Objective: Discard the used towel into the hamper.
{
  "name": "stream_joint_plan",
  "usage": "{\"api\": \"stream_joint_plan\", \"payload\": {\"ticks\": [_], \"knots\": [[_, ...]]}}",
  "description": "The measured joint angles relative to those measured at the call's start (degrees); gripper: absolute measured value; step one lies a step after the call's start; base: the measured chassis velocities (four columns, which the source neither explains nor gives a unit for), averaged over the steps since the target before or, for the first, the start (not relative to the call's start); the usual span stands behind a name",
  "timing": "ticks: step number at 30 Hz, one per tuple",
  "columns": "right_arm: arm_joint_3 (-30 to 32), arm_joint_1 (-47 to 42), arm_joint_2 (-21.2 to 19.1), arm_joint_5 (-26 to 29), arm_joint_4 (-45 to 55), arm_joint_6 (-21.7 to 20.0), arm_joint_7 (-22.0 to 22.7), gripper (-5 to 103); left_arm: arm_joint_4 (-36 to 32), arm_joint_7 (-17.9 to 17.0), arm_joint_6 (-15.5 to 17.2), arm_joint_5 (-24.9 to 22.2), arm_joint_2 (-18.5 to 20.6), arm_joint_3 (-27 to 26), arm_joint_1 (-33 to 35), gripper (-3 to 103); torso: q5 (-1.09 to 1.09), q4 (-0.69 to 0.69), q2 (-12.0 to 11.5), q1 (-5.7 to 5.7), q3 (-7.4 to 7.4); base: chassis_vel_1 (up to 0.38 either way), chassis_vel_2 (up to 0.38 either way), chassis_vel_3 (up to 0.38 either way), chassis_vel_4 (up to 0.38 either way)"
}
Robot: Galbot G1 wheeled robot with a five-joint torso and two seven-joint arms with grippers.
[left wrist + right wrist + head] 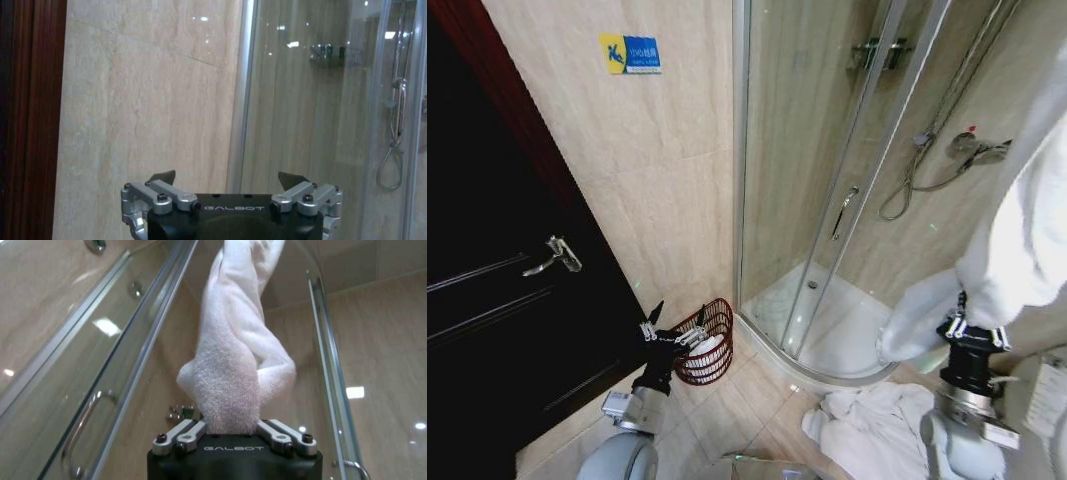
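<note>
Low at right: right end effector [972,322] clenched on white towel [1017,240], cloth rising from its fingers. "GALBOT" printed on both wrist housings. Left end effector [670,325] released, fingers spread, just beside hamper [710,343] rim. Hamper on floor between dark door [497,300] and shower enclosure [827,200], white cloth inside. Second towel heap [872,428] on floor. Blue-yellow wall sticker [630,53], text unreadable.

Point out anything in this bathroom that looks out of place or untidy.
A crumpled white towel lies heaped on the floor tiles just outside the shower tray, not hung or binned. The hamper by the wall already holds something white. The right gripper grips another white towel; the left gripper hangs open near the hamper.
</note>
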Motion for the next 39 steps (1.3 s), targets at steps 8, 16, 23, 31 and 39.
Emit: {"api": "stream_joint_plan", "payload": {"ticks": [8,16,23,31,39], "knots": [[-0.07,-2.23,1.12,-0.44,-2.45,1.83,0.49,11,0.0,0.0,0.0,0.0,0.0,0.0,0.0,100,-0.01,0.0,0.0,0.0,0.0,0.0,0.0,0.0,0.0],[1.97,0.11,-0.12,-4.78,1.93,1.83,1.57,11,0.0,0.0,0.0,0.0,0.0,-0.01,0.0,100,-0.01,0.0,0.0,0.0,0.0,0.0,0.0,0.0,0.0],[7.19,5.51,-6.27,-9.35,7.66,2.13,2.89,11,0.0,0.0,0.0,0.0,0.0,-0.01,0.0,100,-0.02,0.0,0.01,0.0,0.0,0.0,0.0,0.0,0.0],[3.97,1.75,-4.92,3.26,11.66,-10.36,7.88,11,0.0,0.0,0.0,0.0,0.0,0.0,-0.01,100,0.04,-0.01,0.01,0.0,0.0,0.0,0.0,0.0,0.0],[4.43,-1.59,-2.4,5.57,9.87,-10.01,7.85,11,0.0,0.0,0.0,0.0,0.0,0.0,0.0,100,-0.02,0.0,0.01,0.0,0.0,0.0,0.0,0.0,0.0]]}}
